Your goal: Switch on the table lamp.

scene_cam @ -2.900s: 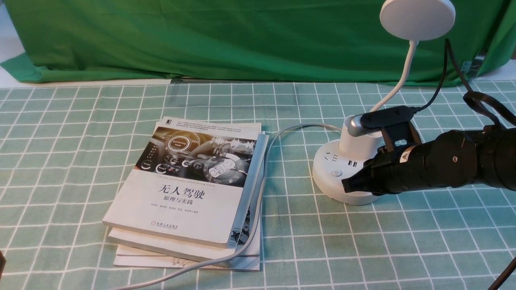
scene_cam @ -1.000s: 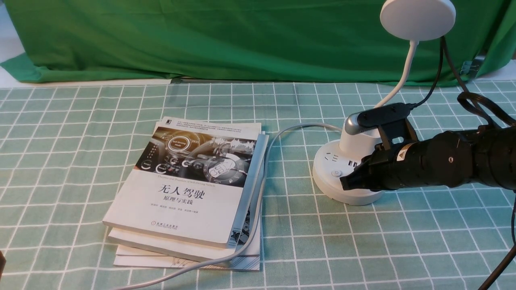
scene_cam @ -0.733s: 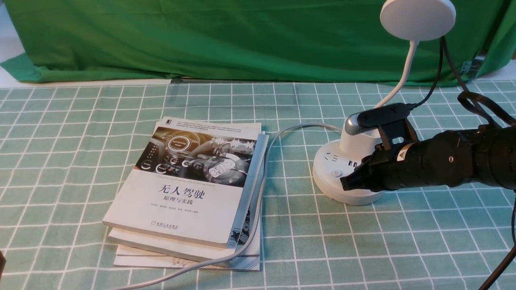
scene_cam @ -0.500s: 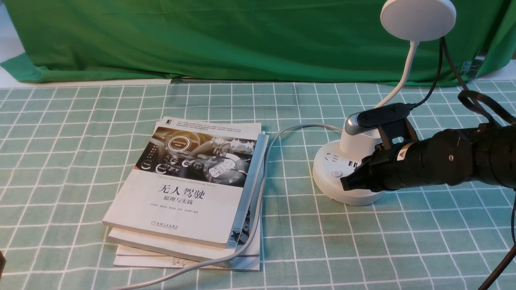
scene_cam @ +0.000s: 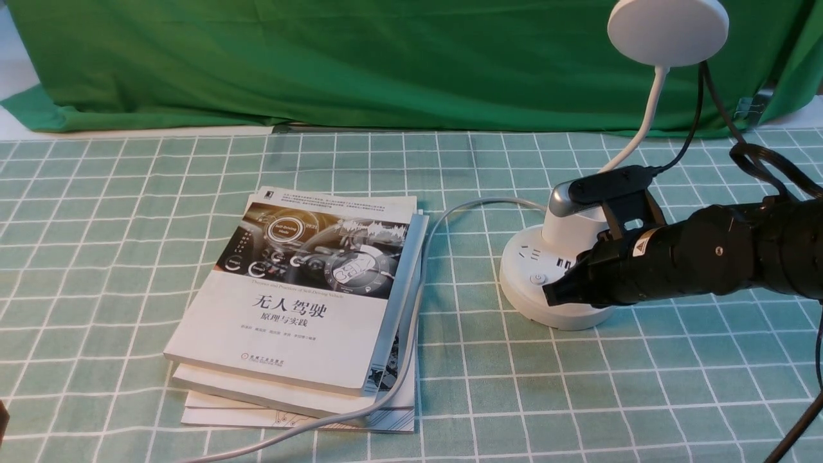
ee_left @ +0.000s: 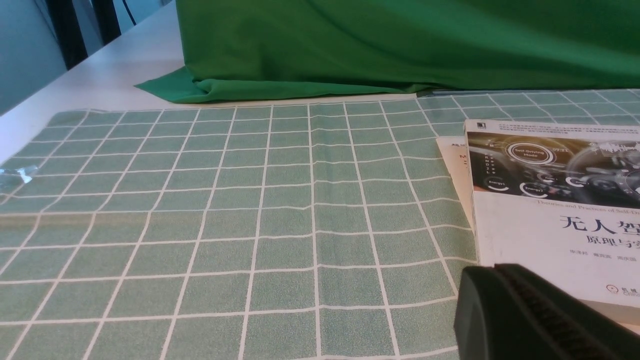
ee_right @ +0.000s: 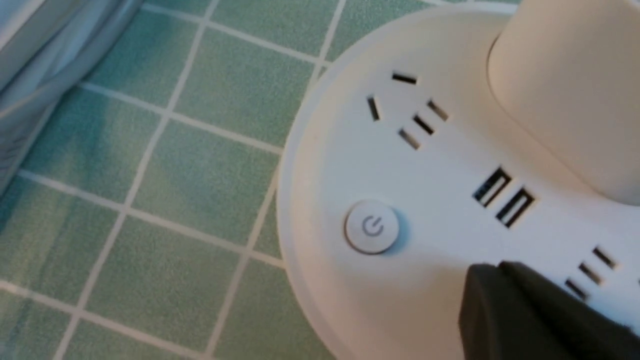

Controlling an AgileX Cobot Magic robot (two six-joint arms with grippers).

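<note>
The white table lamp stands at the right of the front view, its disc head [scene_cam: 667,31] high on a thin neck, the cup-shaped holder [scene_cam: 572,228] rising from the round base [scene_cam: 524,283]. A power button [scene_cam: 536,278] sits on the base, also seen in the right wrist view as the round button [ee_right: 372,227]. My right gripper [scene_cam: 551,294] is shut with nothing in it, its tip low over the base's front edge just right of the button; in the wrist view the right gripper [ee_right: 492,280] hovers beside the sockets. The lamp head looks unlit. My left gripper [ee_left: 492,272] is shut near the books.
A stack of books [scene_cam: 308,302] lies left of the lamp, with the grey power cord [scene_cam: 411,341] running over its right edge toward the base. Green cloth [scene_cam: 321,64] hangs at the back. A black cable [scene_cam: 746,154] trails by the right arm.
Since 2.9 s ago my right arm has stayed almost in place, its tip still over the base. Over the last second it has barely moved; the lamp stays unlit.
</note>
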